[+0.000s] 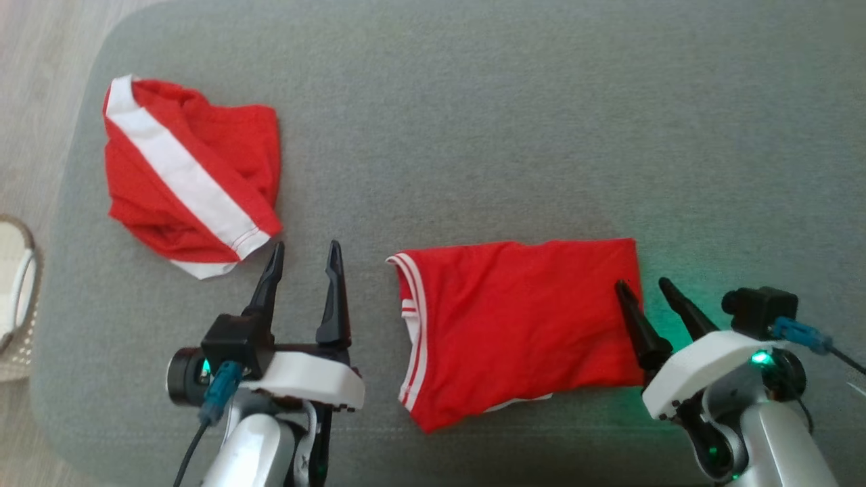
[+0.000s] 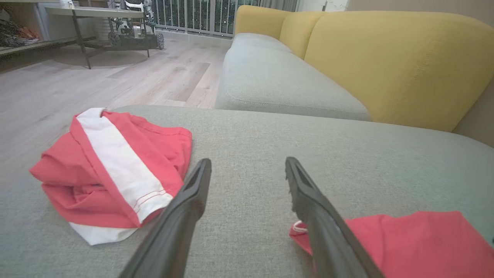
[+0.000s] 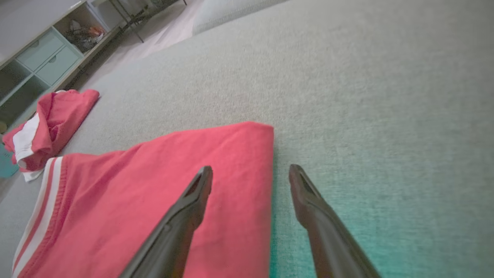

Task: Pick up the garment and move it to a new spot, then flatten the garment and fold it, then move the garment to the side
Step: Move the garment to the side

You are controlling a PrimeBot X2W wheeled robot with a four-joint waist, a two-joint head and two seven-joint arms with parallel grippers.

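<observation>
Folded red garment (image 1: pixel 521 325): flat on grey cushion (image 1: pixel 507 135), white-striped hem leftward. Right gripper (image 1: pixel 641 284): jaws wide, empty, over garment's right edge. Left gripper (image 1: pixel 306 247): wide, empty, between it and crumpled red-and-white garment (image 1: pixel 189 176).

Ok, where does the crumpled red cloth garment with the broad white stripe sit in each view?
Head view: the crumpled red garment, upper left on the grey fabric cushion.
Left wrist view: lower left.
Right wrist view: far left, mid-height.
Shared landmark: the flat folded red garment with white trim, to its right in every view.
</observation>
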